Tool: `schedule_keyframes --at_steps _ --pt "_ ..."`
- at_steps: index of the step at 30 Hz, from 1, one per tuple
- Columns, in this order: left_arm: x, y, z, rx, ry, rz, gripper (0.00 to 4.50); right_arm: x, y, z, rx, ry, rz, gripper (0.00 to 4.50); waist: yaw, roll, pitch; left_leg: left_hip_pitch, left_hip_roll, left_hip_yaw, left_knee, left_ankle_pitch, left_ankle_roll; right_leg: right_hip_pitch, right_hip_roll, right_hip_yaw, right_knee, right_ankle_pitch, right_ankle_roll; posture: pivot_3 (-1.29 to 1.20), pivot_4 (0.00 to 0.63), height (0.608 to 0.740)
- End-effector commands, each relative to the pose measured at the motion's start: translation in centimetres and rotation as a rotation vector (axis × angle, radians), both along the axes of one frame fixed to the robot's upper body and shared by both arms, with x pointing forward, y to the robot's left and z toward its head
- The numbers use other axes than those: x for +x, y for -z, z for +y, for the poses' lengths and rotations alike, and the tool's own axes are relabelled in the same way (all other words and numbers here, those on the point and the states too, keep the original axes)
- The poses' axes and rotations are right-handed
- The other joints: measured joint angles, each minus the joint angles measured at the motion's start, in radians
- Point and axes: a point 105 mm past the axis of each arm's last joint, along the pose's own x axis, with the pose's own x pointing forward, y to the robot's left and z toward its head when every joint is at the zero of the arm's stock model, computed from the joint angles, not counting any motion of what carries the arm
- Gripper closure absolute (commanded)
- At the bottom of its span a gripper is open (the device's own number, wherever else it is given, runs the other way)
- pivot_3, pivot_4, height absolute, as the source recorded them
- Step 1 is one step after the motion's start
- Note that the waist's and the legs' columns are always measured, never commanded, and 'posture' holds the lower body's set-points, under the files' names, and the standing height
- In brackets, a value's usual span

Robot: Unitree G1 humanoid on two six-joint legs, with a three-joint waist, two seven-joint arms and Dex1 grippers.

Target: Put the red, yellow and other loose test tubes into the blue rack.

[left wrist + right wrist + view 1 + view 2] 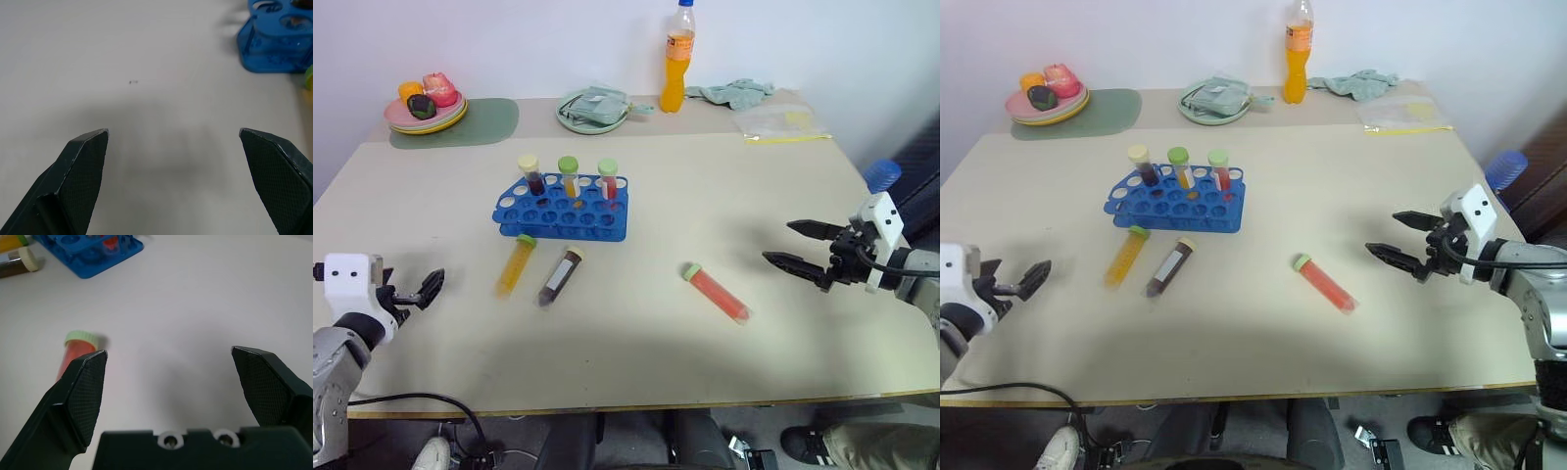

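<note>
Both grippers hovered over the table [636,362], fingers spread, holding nothing. Left gripper [423,290] sat well apart from the rack [563,208], which held three upright tubes. Yellow tube [515,265] and dark tube [560,276] lay between them, just beside the rack. Red tube [716,291] lay near the right gripper [798,245].
</note>
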Motion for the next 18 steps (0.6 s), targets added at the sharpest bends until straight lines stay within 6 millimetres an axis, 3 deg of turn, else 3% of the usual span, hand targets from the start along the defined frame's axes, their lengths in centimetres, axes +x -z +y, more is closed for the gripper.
schedule_keyframes --at_steps 1,9,14,18 --pt "-0.3 -1.4 0.1 0.031 -0.021 -0.051 0.1 0.3 -0.9 0.1 -0.027 -0.023 -0.037 0.0 0.0 0.0 0.0 0.0 0.0 0.0 0.0 0.0 0.0 0.0 0.0 0.0 0.0 0.0 0.0 0.0 0.15 0.74" --pt "0.3 -2.8 -0.8 0.024 0.032 -0.118 0.1 0.4 -0.9 0.6 -0.057 -0.022 -0.03 0.0 -0.001 0.0 0.0 0.0 0.0 0.0 0.0 0.0 0.0 0.0 0.0 0.0 0.0 0.0 0.0 0.0 0.15 0.74" --pt "1.7 -4.3 -4.8 -0.014 0.217 -0.19 0.1 -0.1 -1.1 2.1 -0.039 -0.015 0.005 0.0 0.001 0.0 0.0 0.0 0.0 0.0 0.0 0.0 0.0 0.0 0.0 0.0 0.0 0.0 0.0 0.0 0.15 0.74" --pt "2.5 -4.0 -10.5 -0.014 0.488 -0.177 0.1 -1.0 -0.5 3.8 -0.151 -0.002 0.08 0.0 0.001 0.001 0.0 0.0 0.0 0.0 0.0 0.0 0.0 0.0 0.0 0.0 -0.001 0.0 0.0 0.0 0.15 0.74"
